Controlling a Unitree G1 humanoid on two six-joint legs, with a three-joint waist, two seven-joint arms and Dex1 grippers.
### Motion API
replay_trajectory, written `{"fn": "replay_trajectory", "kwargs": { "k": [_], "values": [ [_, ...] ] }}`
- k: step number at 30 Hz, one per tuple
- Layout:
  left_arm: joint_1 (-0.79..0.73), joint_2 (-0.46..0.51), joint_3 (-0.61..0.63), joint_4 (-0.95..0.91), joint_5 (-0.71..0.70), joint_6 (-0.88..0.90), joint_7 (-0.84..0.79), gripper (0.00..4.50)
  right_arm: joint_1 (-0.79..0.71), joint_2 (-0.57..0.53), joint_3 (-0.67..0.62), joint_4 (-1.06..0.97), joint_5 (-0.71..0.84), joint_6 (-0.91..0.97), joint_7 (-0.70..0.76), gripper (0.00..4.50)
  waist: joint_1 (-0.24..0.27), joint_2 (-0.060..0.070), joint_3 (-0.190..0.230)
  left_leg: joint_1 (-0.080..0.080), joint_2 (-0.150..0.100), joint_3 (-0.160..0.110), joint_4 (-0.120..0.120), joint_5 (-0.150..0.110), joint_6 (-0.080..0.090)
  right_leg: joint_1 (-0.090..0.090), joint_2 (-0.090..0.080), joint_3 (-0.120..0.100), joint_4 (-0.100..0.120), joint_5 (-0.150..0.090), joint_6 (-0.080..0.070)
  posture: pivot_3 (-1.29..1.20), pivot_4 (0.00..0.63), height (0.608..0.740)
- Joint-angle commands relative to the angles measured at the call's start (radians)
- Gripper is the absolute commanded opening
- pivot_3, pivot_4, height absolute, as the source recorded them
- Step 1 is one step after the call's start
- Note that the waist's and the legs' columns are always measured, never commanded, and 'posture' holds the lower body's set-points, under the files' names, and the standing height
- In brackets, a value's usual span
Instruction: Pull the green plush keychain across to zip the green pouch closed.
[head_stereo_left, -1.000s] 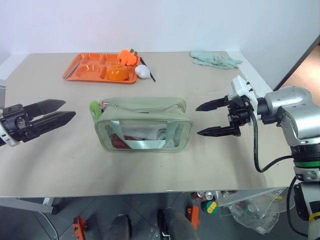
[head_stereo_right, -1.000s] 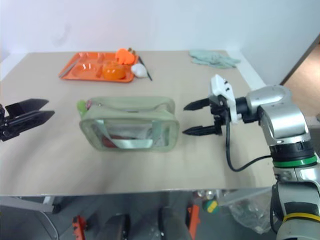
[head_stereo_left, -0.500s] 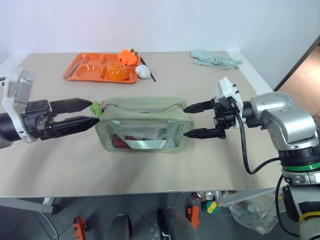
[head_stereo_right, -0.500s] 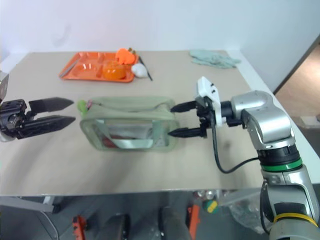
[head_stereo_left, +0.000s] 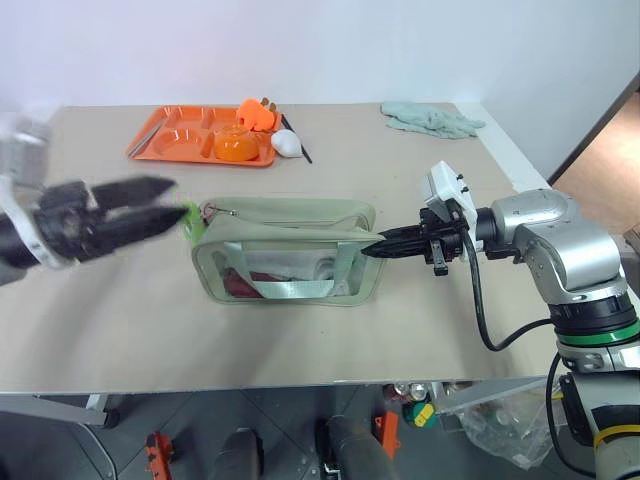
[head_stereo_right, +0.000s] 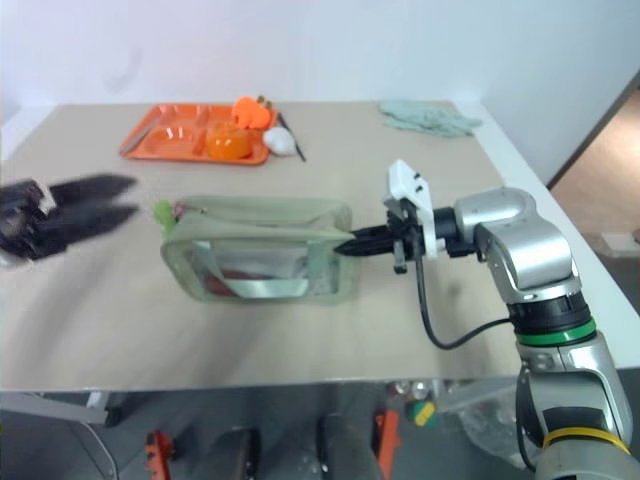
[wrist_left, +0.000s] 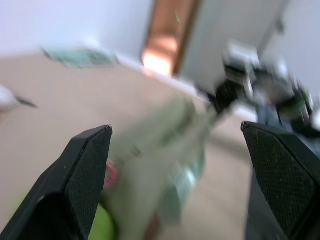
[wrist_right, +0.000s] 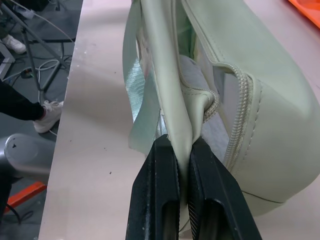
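Right claw (head_stereo_left: 385, 246) pressed together on fabric at pouch's right end, pinching a fold beside the zipper end, as seen from right wrist. Left claw (head_stereo_left: 160, 205) spread wide, blurred, at centre-left of left eye frame, tips just beside green plush keychain (head_stereo_left: 189, 215) but not closed on it.

Green pouch (head_stereo_left: 288, 250) lying at frame centre on counter (head_stereo_left: 120, 320), keychain at its upper-left corner on a pink ring (wrist_left: 111, 173). Zipper apparently unclosed.

Risks, judged:
- Might miss or clip only the plush edge; soft disc likely to squash and slip out under pull.
- Anchor pinch thin, on a fabric fold only; could slide free under a hard pull, with pouch dragging across counter instead of zipping.
- Pull angled off zipper line likely to jam slider or lift pouch.

Containers:
- Pouch: through clear window, something red at lower left, pale items in middle, a pale green strap across front; contents otherwise not identifiable.
- Orange tray (head_stereo_left: 160, 140) at upper left: orange bowl-like item (head_stereo_left: 234, 145) in one compartment, orange toy (head_stereo_left: 256, 114) at its far right corner, white rounded object (head_stereo_left: 285, 143) just beside its right edge.
- Teal cloth (head_stereo_left: 430, 119) at upper right, well apart.
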Motion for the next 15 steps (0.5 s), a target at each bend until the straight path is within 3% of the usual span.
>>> {"fn": "replay_trajectory", "kwargs": {
  "k": [1, 5, 10, 15],
  "values": [
    [0.041, -0.004, 0.008, 0.062, 0.087, -0.029, 0.074, 4.28, -0.021, 0.005, 0.004, 0.0, -0.011, -0.024, -0.006, 0.06, -0.003, 0.0, 0.0, 0.0, 0.0, 0.0, 0.0, 0.0, 0.0, 0.0, 0.0, 0.001, 0.0, 0.0, 0.0, 0.0, 0.15, 0.74],
    [0.161, -0.003, -0.078, 0.07, 0.243, -0.055, 0.1, 4.28, -0.022, 0.009, 0.007, -0.001, -0.009, -0.028, -0.006, 0.06, -0.003, 0.0, 0.0, 0.002, 0.0, 0.005, -0.001, 0.0, 0.0, 0.0, 0.0, 0.004, 0.0, 0.0, 0.0, 0.0, 0.15, 0.74],
    [0.204, -0.04, -0.094, 0.054, 0.271, -0.049, 0.099, 4.28, -0.017, 0.01, 0.007, -0.008, -0.009, -0.027, -0.011, 0.06, -0.001, -0.002, -0.001, 0.002, 0.001, 0.004, -0.001, 0.0, 0.0, 0.0, 0.0, 0.004, 0.0, 0.0, 0.0, 0.0, 0.15, 0.74],
    [0.156, -0.085, -0.116, 0.076, 0.272, -0.03, 0.119, 4.28, -0.012, 0.008, 0.004, -0.015, -0.006, -0.024, -0.016, 0.06, -0.001, -0.002, -0.001, 0.003, 0.001, 0.006, -0.001, 0.0, 0.0, 0.0, 0.0, 0.005, 0.0, 0.001, 0.001, 0.0, 0.15, 0.74]
  ]
}}
